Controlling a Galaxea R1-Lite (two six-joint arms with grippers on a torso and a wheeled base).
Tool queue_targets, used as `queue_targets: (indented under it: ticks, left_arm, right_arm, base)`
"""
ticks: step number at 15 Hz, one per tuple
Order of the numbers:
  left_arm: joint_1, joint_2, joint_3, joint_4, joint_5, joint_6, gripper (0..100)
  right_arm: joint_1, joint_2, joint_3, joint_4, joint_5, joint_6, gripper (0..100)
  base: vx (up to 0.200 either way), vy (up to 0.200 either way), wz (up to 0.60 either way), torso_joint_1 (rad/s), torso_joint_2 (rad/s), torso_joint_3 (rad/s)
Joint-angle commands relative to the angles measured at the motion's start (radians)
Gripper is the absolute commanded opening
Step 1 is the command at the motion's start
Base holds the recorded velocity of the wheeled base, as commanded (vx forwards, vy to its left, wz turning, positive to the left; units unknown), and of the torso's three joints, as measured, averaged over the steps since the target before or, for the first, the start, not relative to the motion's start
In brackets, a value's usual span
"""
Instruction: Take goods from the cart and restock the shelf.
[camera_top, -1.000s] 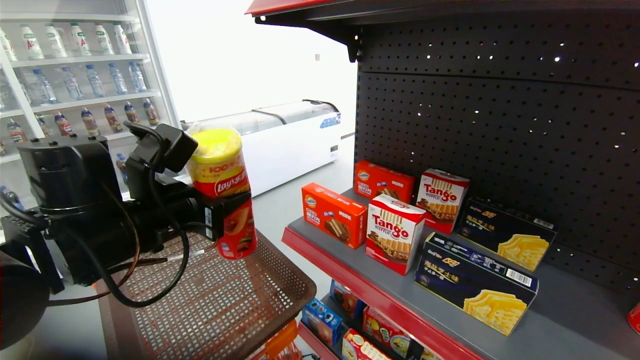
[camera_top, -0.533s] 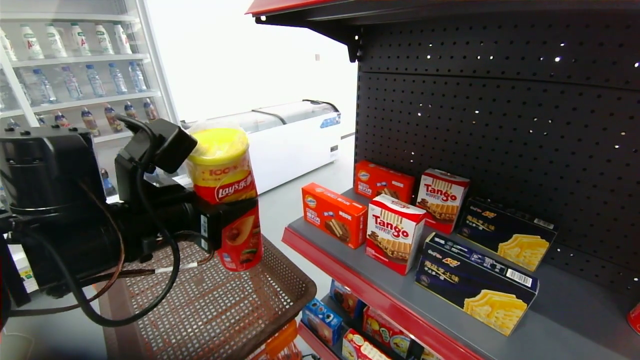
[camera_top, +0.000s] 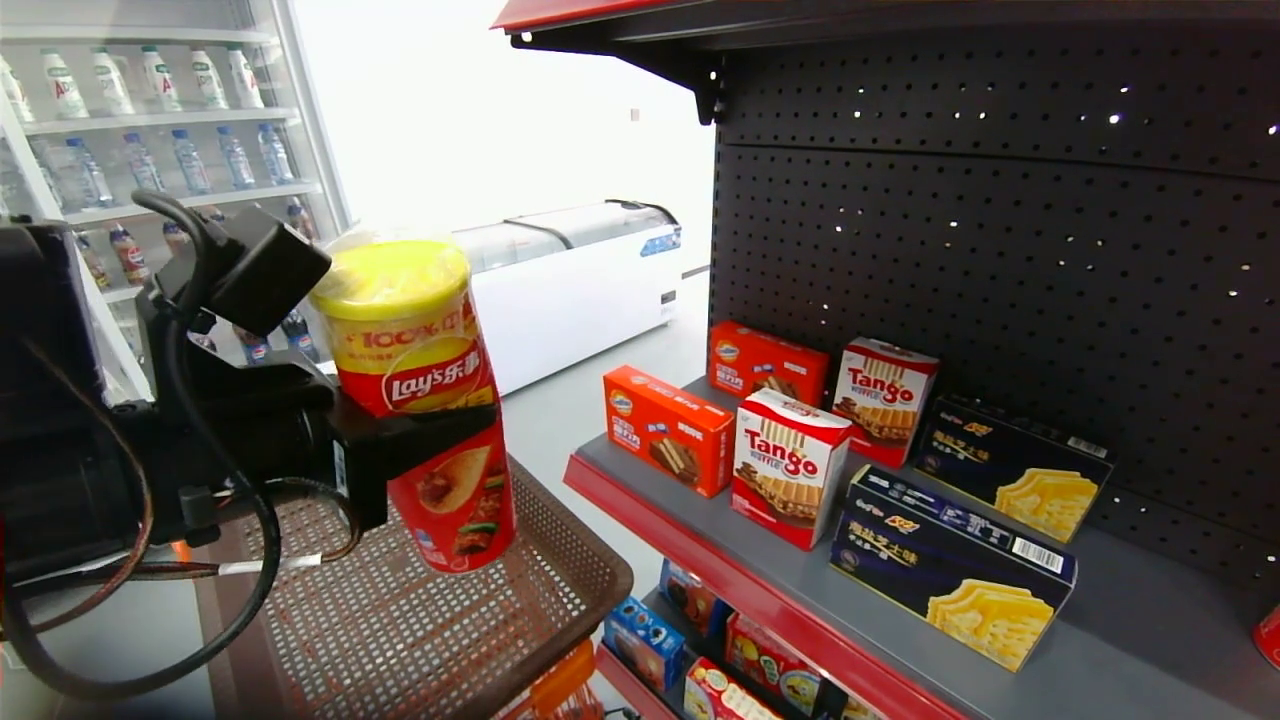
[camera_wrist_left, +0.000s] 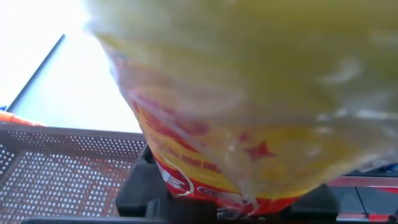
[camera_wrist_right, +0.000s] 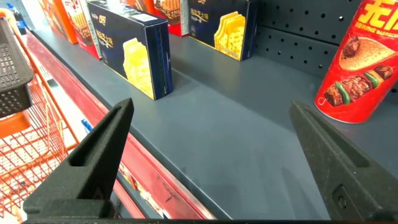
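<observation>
At nine o'clock above cart (camera_top: 420, 630), left fingers (camera_top: 415, 432) clamp chip can (camera_top: 405, 350); right fingers (camera_wrist_right: 93, 162) gape wide over shelf (camera_wrist_right: 236, 137); freezer (camera_top: 580, 290) at twelve.

The cart (camera_top: 585, 575) lies left of the shelf (camera_top: 1130, 640) and lower. Above the cart, left of the shelf's edge, the left hand (camera_top: 420, 432) holds a chip canister (camera_top: 425, 380). On the shelf, boxes (camera_top: 790, 480) stand in two rows, the rear row against its back panel (camera_top: 1000, 250); right of them stands a second canister (camera_wrist_right: 357, 68).

head: facing shelf (camera_top: 1150, 640) | left wrist — close on can (camera_wrist_left: 261, 93) | right wrist — low over same shelf
</observation>
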Motion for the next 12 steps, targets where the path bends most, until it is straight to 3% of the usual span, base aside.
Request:
queue_targets:
  ticks: [1,12]
  left_arm:
    - [0.0,0.021,-0.025,-0.001,-0.01,0.0,0]
    - [-0.005,0.097,-0.062,-0.005,-0.048,0.0,0]
  right_arm:
    - [0.0,0.002,0.0,0.0,0.0,0.0,100]
    - [0.0,0.002,0.0,0.0,0.0,0.0,100]
  base:
    - [0.0,0.0,0.0,0.0,0.0,0.0]
    - [0.0,0.0,-0.05,0.001,0.0,0.0]
